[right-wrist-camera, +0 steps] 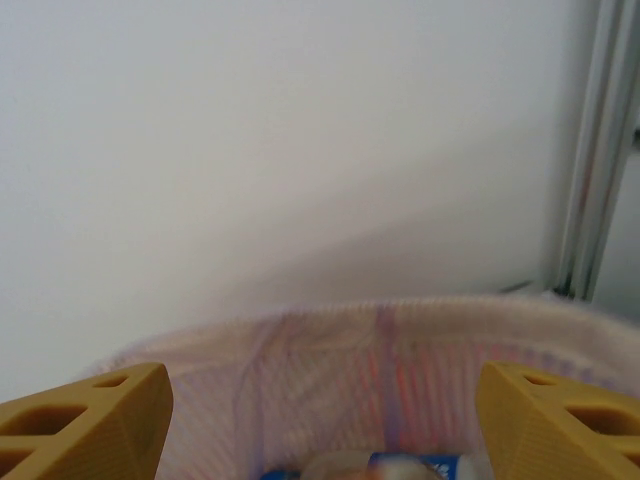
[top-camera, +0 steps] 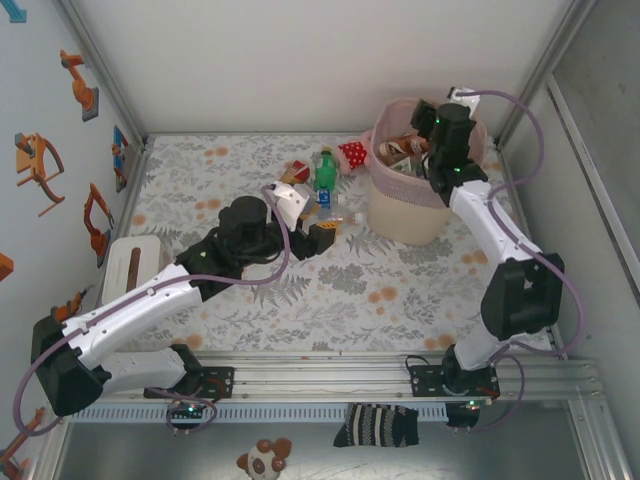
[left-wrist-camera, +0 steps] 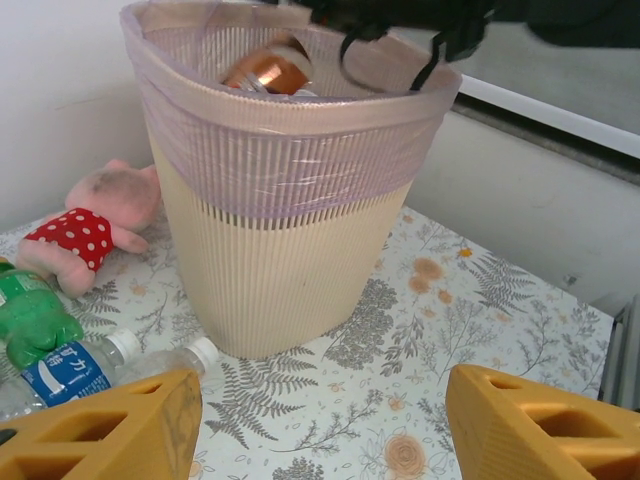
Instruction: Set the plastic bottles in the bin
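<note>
The bin [top-camera: 405,215], pink mesh above and beige below, stands at the back right of the table. Several plastic bottles lie in it, one of them brown [left-wrist-camera: 265,70]. My right gripper [top-camera: 425,148] hangs over its mouth, open; a blurred blue-labelled bottle [right-wrist-camera: 400,465] lies below the jaws, untouched. The gripper [right-wrist-camera: 325,420] faces the bin's inner wall [right-wrist-camera: 400,350]. My left gripper [top-camera: 312,222] is high over the table left of the bin [left-wrist-camera: 280,200], open [left-wrist-camera: 320,425] and holding nothing. Beside it lie a green bottle [left-wrist-camera: 30,315], a blue-labelled one [left-wrist-camera: 70,365] and a clear white-capped one [left-wrist-camera: 185,358].
A pink plush toy in a red dotted dress [left-wrist-camera: 95,215] lies left of the bin by the back wall. A white block [top-camera: 135,260] sits at the table's left edge. A striped sock [top-camera: 375,425] lies in front of the arm rail.
</note>
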You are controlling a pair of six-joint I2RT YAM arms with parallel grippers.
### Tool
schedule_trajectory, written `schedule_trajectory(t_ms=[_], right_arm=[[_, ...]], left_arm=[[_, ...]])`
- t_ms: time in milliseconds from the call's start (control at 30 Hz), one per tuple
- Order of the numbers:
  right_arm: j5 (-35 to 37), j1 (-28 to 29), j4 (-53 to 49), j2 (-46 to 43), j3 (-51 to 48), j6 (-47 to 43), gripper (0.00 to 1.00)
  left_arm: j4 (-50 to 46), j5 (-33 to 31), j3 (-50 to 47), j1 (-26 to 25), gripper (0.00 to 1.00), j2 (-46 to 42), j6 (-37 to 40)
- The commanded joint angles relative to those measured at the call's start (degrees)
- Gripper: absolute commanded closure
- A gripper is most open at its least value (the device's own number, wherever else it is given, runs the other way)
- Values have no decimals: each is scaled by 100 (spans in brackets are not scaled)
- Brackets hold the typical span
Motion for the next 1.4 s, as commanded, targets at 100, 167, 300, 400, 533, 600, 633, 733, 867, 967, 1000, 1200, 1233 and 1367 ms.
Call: schedule_trajectory(t_ms=[100,167,300,400,533,600,633,733,867,967,1000,1200,1233,1367], right_arm=[[206,12,-129,-530,-40,-575,22],[-26,1,-302,-592,26,-570,24],[-602,-3,-814,-603,261,-465,27],[-1214,-7,-1335,-449,631,-372,33],[-1846,-10,-1961,-76,1192,-258,37],[-1926,-22,-2227,146,1442,-211,39],[-1917,-36,-2270,233,1503,-191,40],[-2168,-171,-2375,570,1714,32,44],[-2511,-388,-2466,1012,1779,249,50],[-2590,-531,-2509,1216,1536,389,51],[-2690,-582,-2532,1283,1454,452,52],[-2814,-656,-2461,900,1122,410,53],[-2853,-660,-2454,801,1143,384,53],[-2994,-675,-2535,352,1305,355,53]], left_arm=[[-166,-87,-5,161,35,-69,199],[-217,-83,-6,227,35,-71,210],[-415,-40,27,412,35,10,234],[-567,40,69,552,35,102,232],[-605,177,31,693,35,167,215],[-617,238,29,748,35,202,189],[-622,258,30,759,35,212,183],[-618,310,7,780,35,224,154],[-584,307,-67,788,35,188,94],[-545,277,-146,796,35,167,50],[-530,269,-160,797,35,168,42],[-600,349,-134,894,35,396,49],[-618,383,-115,922,35,462,64],[-839,531,66,1091,35,793,226]])
